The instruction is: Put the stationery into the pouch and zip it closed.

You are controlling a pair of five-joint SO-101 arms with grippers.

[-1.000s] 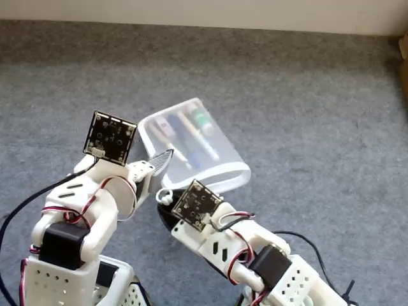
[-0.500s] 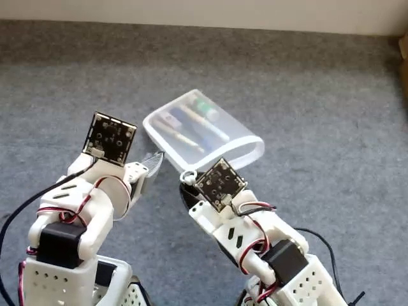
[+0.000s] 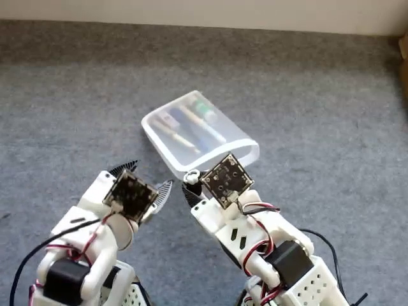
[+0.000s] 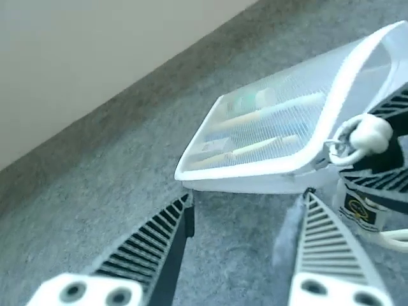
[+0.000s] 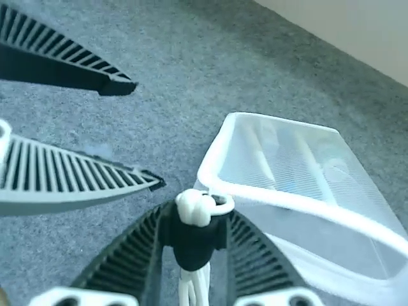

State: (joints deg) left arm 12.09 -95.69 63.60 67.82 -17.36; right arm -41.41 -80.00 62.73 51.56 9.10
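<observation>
Fingers (image 5: 248,255) of the right gripper (image 5: 195,222) are pinched shut on the zip pull (image 5: 203,205), a white knotted cord with a dark tab, right at one corner of the pouch (image 3: 204,131). The left gripper (image 4: 248,196) hangs just beside that same corner with its fingers (image 4: 152,243) spread wide and nothing between them; it touches neither pouch nor pull. The pouch is held up off the grey table (image 3: 319,89) by its pull, at least at the near end, in front of both arms, and the stationery (image 3: 191,124), several pens, shows through its clear mesh wall, so the filling looks done. Whether the white zip band along the near edge is run fully shut I cannot tell.

The main risk, as I judge it, is that nothing anchors the pouch. With only the pull gripped, a tug along the zip would likely drag or swing the whole light pouch across the table rather than run the slider along its teeth. The cord is thin and round, so it could slip from between the ribbed fingers under load. If the mouth is partly open and the corner gets lifted further, pens could slide toward the gap. The open left fingers sit close to the right gripper, so a careless closing move might catch the cord instead of the pouch edge
</observation>
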